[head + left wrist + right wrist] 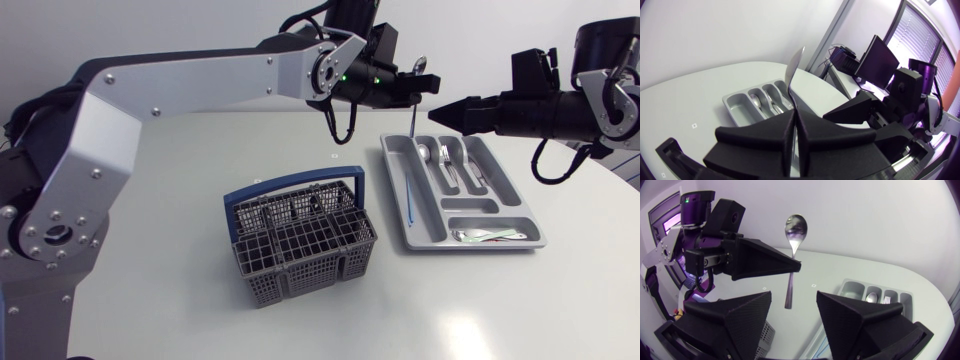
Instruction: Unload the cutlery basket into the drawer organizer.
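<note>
Inside the left jaws, the spoon (795,230) handle's upper part is hidden.

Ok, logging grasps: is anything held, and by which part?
The left gripper holds a spoon by its upper handle, below the upturned bowl. The right gripper is open and empty.

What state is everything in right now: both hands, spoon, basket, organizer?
Left hand: shut on the spoon's handle.
Right hand: open, holding nothing.
Shiny silver metal spoon: upright, bowl up, held in the air.
Dark grey mesh cutlery basket with blue handle: upright on the table, handle raised; contents unclear.
Grey plastic drawer organizer: flat on the table, partly filled with cutlery.
</note>
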